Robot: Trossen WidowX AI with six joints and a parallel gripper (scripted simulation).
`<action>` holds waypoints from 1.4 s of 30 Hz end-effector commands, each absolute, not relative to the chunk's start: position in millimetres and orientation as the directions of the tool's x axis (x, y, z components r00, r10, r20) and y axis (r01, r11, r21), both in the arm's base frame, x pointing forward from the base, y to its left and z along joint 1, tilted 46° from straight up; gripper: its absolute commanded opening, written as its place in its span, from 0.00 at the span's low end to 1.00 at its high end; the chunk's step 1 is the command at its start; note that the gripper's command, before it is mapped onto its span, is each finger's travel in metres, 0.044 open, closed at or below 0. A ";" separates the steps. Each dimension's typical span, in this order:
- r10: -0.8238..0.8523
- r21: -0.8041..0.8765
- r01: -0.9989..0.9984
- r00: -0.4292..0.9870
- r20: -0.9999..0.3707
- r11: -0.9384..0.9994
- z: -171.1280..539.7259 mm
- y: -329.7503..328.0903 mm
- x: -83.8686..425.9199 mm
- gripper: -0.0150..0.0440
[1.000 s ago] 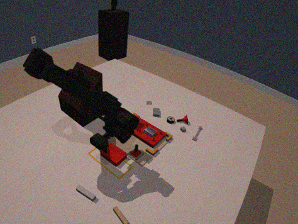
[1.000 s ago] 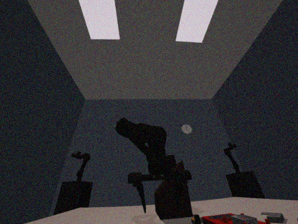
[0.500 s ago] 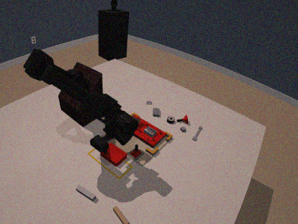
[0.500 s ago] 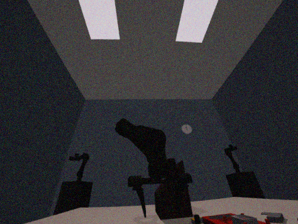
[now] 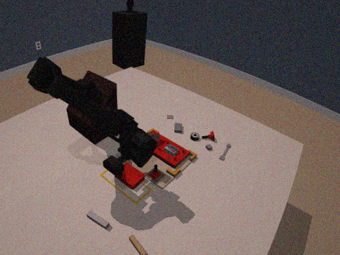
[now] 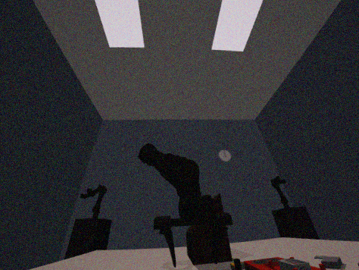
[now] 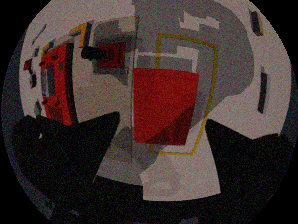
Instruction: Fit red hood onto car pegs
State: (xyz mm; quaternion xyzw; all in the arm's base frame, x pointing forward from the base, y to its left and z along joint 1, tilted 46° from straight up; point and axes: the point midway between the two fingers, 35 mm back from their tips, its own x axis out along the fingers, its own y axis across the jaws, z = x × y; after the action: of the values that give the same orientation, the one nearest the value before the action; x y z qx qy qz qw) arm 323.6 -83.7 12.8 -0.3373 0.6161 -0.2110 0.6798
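The red hood [image 5: 134, 177] [image 7: 165, 102] lies roof up, partly over a yellow outline [image 5: 118, 188] [image 7: 215, 75] on the table. My gripper [image 7: 164, 120] is open and empty. In the wrist view its fingertips stand left and right of the hood's near part, with gaps on both sides. Their height above the table is hard to tell. The red chassis [image 5: 163, 152] [image 7: 62, 92] [image 6: 259, 262] sits in the jig with orange corners [image 5: 173, 172] [image 7: 80, 31]. The grey engine block [image 5: 171, 149] [image 7: 48, 82] [image 6: 293, 264] is on its deck, with small pegs around it. The hood's corner holes are not discernible.
A small red block with a black post [image 5: 155, 174] [image 7: 111, 55] stands between hood and chassis. Beyond the chassis lie a wheel [image 5: 194, 136], a red-tipped part [image 5: 211, 136] and a grey rod [image 5: 225, 152]. A grey bar [image 5: 97, 219] and a tan bar [image 5: 138, 245] lie near the front.
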 end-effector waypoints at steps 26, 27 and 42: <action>-0.702 -0.718 -0.135 0.152 -0.696 0.683 1.7 -95.2 324.8 1.00; -0.702 -0.718 -0.135 0.152 -0.696 0.683 1.4 -95.4 324.8 1.00; -0.702 -0.718 -0.135 0.152 -0.696 0.683 -3.7 -100.6 326.0 1.00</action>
State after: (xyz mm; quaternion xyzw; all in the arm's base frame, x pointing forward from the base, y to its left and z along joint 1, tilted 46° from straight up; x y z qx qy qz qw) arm 325.7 -100.3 -1.8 -0.3384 0.6159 -0.2123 0.6791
